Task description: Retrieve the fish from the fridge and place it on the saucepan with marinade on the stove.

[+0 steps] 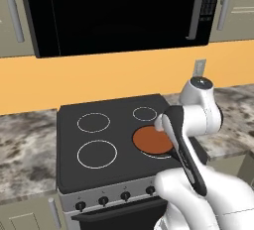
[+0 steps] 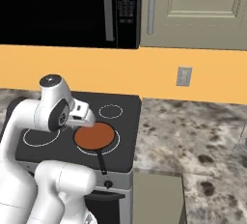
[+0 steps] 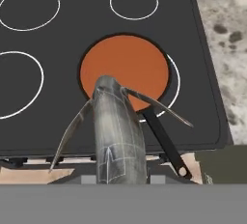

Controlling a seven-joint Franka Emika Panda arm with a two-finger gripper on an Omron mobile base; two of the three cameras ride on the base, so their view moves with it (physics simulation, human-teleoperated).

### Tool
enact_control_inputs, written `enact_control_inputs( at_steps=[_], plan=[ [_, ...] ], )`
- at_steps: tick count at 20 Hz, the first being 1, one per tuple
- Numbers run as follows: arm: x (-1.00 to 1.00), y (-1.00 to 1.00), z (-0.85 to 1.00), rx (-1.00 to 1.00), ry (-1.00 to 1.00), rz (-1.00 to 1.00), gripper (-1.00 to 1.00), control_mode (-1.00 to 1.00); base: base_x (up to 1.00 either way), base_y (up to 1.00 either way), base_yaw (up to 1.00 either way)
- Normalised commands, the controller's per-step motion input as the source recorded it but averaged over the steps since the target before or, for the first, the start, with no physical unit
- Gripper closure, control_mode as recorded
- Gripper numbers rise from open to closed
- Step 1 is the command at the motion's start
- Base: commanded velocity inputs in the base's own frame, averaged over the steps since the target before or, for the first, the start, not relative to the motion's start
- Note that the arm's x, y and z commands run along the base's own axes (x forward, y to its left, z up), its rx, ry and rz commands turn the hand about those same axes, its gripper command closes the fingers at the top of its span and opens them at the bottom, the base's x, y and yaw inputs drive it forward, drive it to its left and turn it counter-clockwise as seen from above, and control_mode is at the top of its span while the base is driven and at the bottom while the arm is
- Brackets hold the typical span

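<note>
A slim grey fish [image 3: 118, 131] with thin fins sticks out from the bottom of the hand view, and my gripper [image 2: 89, 121] is shut on it. It hangs over the near edge of the saucepan [image 3: 124, 68], a flat disc of orange-brown marinade [image 1: 151, 140] on the front right burner of the black stove [image 3: 62, 35]. The pan's dark handle [image 3: 164, 141] points toward the stove's front edge. In the right base view the hand hovers just left of the saucepan [image 2: 95, 137]. The fingertips show on either side of the fish. The fridge is out of view.
A black microwave [image 1: 119, 11] hangs above the stove [image 1: 106, 127]. Dark knobs [image 1: 103, 200] line the stove front. Speckled stone counter [image 2: 193, 136] runs on both sides, with a wall outlet [image 2: 184, 76] on the orange backsplash. My arm's white links rise in front of the stove.
</note>
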Motion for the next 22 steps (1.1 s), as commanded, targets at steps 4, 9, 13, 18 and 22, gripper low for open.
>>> enact_control_inputs(
  at_steps=[4, 9, 13, 18, 22],
  plan=[
    [0.57, 0.00, -0.34, 0.00, 0.12, 0.00, 1.00, -1.00, 0.00, 0.00, 0.00],
    [0.38, 0.00, -0.52, 0.00, 0.04, 0.00, 1.00, -1.00, 0.00, 0.00, 0.00],
    [0.49, 0.00, -0.32, 0.00, 0.00, 0.00, 1.00, -1.00, 0.00, 0.00, 0.00],
    [0.50, 0.00, -0.38, 0.00, -0.01, 0.00, 1.00, -1.00, 0.00, 0.00, 0.00],
    [0.48, 0.00, -0.37, 0.00, -0.04, 0.00, 1.00, -1.00, 0.00, 0.00, 0.00]
  ],
)
